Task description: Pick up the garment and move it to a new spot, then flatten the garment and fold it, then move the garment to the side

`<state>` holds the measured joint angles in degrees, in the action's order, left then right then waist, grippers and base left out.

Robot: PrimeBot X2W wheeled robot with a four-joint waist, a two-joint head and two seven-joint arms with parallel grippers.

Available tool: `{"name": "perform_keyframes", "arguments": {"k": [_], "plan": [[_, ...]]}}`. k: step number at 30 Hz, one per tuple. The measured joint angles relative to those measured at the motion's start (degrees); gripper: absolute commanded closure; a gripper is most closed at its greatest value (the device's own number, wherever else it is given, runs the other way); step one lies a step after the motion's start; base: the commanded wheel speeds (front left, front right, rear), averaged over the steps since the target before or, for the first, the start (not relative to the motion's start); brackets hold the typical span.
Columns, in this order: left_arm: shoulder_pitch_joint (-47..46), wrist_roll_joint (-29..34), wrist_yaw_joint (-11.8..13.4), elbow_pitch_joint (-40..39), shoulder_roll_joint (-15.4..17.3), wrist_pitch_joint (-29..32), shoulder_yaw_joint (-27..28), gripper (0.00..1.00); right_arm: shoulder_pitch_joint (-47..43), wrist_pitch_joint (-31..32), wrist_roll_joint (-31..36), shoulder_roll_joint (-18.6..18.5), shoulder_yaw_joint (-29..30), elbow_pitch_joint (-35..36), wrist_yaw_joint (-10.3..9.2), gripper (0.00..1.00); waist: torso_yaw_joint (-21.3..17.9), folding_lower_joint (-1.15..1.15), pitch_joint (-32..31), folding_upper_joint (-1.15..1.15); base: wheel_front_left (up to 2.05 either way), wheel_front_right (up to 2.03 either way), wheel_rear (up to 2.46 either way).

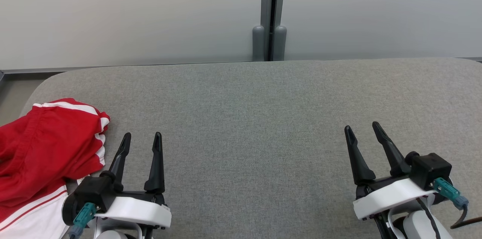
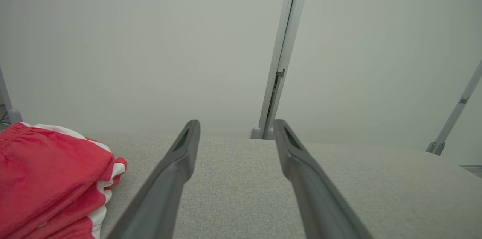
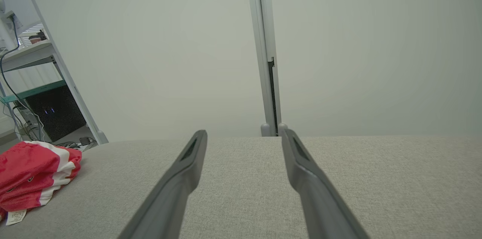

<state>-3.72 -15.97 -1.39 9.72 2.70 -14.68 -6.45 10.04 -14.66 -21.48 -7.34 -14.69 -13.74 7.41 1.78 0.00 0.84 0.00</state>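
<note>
Jaws of the left gripper and right gripper stand apart, empty. The red garment lies bunched just left of the left gripper, near the table edge; a clumsy pinch could push it off.

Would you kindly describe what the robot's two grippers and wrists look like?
The left gripper and right gripper match: two long, tapering black fingers, a white wrist shell and a teal connector. A dark cable trails from the right one.
</note>
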Motion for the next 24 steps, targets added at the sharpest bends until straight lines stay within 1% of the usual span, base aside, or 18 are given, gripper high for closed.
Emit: {"name": "perform_keyframes", "arguments": {"k": [4, 24], "plan": [[0.0, 1.1, 0.2, 0.0, 0.0, -0.5, -0.4, 0.00, 0.2, -0.2, 0.9, -0.1, -0.4, -0.1, 0.01, 0.00, 0.0, 0.00, 0.0, 0.00, 0.00, 0.00, 0.00], [-0.3, 0.9, 0.5, 0.5, 0.0, -0.5, -0.7, 0.00, 0.3, -0.3, 0.8, -0.1, -0.2, -0.4, 0.01, 0.00, 0.4, 0.00, 0.2, 0.00, 0.00, 0.00, 0.00]]}}
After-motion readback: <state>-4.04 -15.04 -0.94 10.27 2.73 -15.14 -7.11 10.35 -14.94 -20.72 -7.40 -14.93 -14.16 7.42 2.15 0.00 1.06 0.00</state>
